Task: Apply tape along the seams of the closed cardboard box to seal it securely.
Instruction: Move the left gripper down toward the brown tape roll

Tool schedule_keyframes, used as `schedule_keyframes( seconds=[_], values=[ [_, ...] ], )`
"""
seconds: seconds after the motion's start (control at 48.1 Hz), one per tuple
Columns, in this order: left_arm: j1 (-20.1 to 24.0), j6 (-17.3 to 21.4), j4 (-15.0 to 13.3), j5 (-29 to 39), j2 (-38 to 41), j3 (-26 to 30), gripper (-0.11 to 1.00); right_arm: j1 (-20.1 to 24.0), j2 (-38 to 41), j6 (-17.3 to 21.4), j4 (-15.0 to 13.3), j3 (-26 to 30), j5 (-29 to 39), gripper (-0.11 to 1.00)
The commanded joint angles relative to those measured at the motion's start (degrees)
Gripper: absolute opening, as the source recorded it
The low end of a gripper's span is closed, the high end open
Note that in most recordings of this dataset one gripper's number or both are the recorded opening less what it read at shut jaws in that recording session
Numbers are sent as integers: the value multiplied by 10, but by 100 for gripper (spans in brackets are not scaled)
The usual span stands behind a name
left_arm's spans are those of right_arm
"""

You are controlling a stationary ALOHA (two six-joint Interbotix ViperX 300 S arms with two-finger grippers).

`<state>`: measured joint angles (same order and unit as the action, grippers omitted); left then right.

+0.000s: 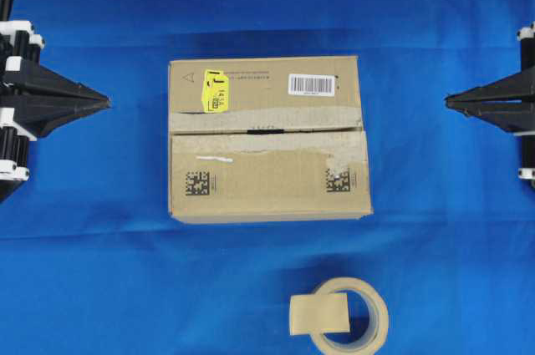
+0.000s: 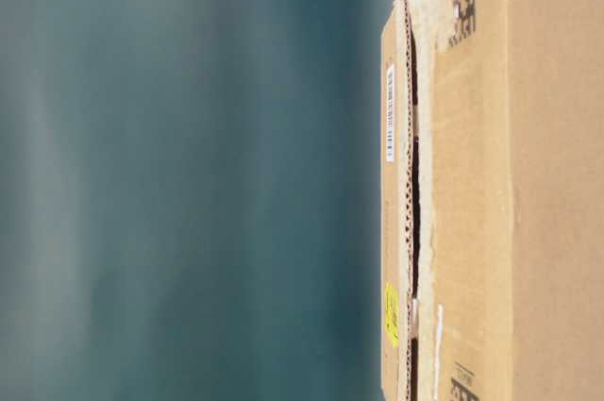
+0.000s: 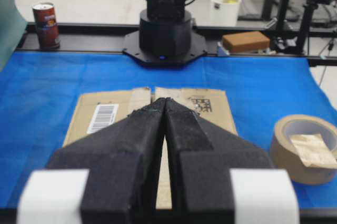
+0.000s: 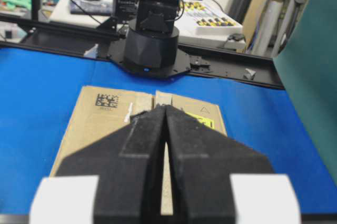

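Note:
The cardboard box [image 1: 267, 178] lies closed in the middle of the blue cloth, with a yellow sticker [image 1: 216, 90] and a white barcode label [image 1: 311, 84]. The seam [image 1: 267, 131] is a thin dark line across the box's width, bordered by pale old-tape residue. The short beige tape piece [image 1: 318, 315] lies over the round tape roll [image 1: 368, 322] in front of the box. My left gripper [image 1: 107, 103] is shut and empty, left of the box. My right gripper [image 1: 448, 103] is shut and empty, right of it. Both point at the seam's ends. The left wrist view shows the box [image 3: 100, 113] and the tape piece [image 3: 315, 150].
The table-level view shows the box [image 2: 538, 184] turned sideways, with the flap gap [image 2: 412, 184]. The opposite arm's base [image 3: 166, 34] stands beyond the box. A can [image 3: 46, 23] and a brown block [image 3: 253, 41] sit past the table's far edge.

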<state>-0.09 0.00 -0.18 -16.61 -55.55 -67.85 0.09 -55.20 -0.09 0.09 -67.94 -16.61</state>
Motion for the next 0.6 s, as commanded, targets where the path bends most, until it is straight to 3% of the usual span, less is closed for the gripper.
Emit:
schedule_keyframes(
  seconds=[0.0,0.083,0.208,0.353,0.582],
  values=[
    [-10,15,-4,5,11,14,0,-2,5,7,2,18,-4,1],
    [-31,41,-4,4,17,15,0,-2,9,8,11,25,12,1],
    [-76,127,-5,-23,44,16,0,-2,12,10,13,32,28,1],
    [-110,169,-5,-88,95,17,0,-2,14,10,14,31,31,1],
    [-178,325,-6,-120,211,48,0,-2,27,10,14,28,29,1]
  ],
)
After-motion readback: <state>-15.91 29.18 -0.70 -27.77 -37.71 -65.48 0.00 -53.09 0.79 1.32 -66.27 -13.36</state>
